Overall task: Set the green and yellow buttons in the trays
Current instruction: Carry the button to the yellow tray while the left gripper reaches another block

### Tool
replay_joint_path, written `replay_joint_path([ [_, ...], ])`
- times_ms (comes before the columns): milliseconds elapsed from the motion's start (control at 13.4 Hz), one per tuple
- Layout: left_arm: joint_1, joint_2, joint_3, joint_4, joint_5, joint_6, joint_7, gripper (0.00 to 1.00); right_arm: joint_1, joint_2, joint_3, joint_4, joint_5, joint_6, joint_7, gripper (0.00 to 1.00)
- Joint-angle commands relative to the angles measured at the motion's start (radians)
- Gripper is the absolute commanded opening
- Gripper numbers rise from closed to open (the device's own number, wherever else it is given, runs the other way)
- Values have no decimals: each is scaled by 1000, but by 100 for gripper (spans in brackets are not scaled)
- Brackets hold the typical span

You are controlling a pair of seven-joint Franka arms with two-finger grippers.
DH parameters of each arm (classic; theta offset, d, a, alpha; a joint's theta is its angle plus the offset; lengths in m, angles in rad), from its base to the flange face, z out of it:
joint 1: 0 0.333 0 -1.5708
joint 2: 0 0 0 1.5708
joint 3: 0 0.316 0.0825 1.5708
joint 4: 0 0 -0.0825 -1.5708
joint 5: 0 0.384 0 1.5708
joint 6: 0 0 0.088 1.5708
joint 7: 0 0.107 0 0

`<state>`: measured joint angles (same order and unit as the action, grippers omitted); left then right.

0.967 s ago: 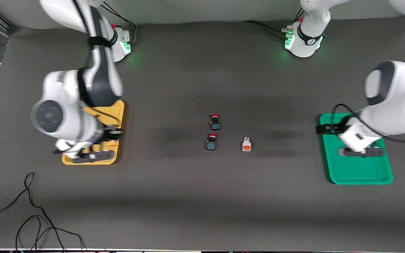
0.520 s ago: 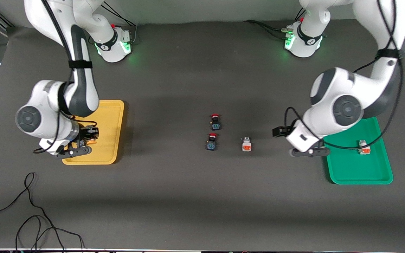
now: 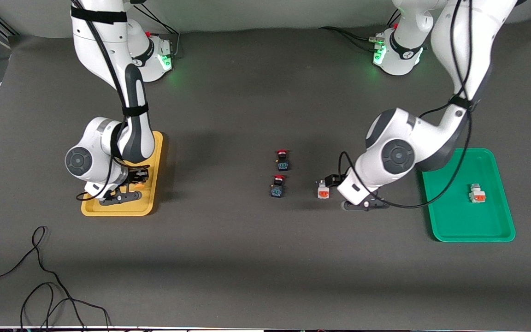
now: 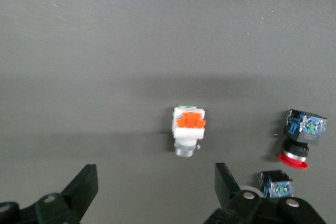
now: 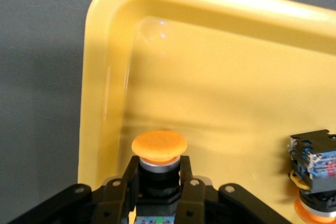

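Note:
My right gripper (image 3: 120, 197) is low over the yellow tray (image 3: 152, 152), about midway along it. In the right wrist view it (image 5: 159, 174) is shut on a yellow-capped button (image 5: 159, 147). A second yellow-capped button (image 5: 315, 179) lies in that tray (image 5: 210, 77). My left gripper (image 3: 365, 205) is open and empty above the table, beside a white button with an orange face (image 3: 323, 190). That button (image 4: 188, 132) lies just ahead of the open left gripper (image 4: 155, 184). Another white and orange button (image 3: 476, 193) lies in the green tray (image 3: 459, 226).
Two red-capped black-and-blue switches (image 3: 282, 159) (image 3: 278, 185) stand mid-table, beside the loose white button toward the right arm's end. They show in the left wrist view too (image 4: 299, 137) (image 4: 276, 183). Black cables (image 3: 39, 276) lie at the table's near corner.
My left gripper left the green tray, where a white button now lies, and moved toward mid-table beside the loose white button. My right arm shifted over the yellow tray with its button.

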<state>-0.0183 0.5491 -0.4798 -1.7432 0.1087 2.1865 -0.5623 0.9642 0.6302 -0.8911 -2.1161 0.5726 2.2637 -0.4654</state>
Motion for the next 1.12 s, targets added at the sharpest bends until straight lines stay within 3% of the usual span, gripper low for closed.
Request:
replay_joint_path([
  [0,-55,84,20,22,26,91,-92,99,-5,-3,-6,13,32,2,-33,99],
  [297,-69,166,20,24,126,179,-165,99,1,-47,-21,53,24,-54,-18,100],
  [520,-77,198,20,22,147,194,-166,99,39,-61,-153,181,1,-270,-25,100],
  [669,-116,209,61,24,149,223,-166,98,59,-61,-216,311,-71,-438,-6,100],
  [818,-181,213,125,24,147,254,-188,91,67,-63,-264,428,-83,-576,-4,100],
  [892,-204,213,145,24,149,269,-191,77,67,-63,-278,485,-103,-626,-4,100],
  [967,-212,213,155,25,148,274,-194,29,65,-64,-281,536,-124,-665,-4,100],
  [1041,-212,213,156,25,149,272,-194,14,67,-63,-293,582,-138,-700,-2,100],
])
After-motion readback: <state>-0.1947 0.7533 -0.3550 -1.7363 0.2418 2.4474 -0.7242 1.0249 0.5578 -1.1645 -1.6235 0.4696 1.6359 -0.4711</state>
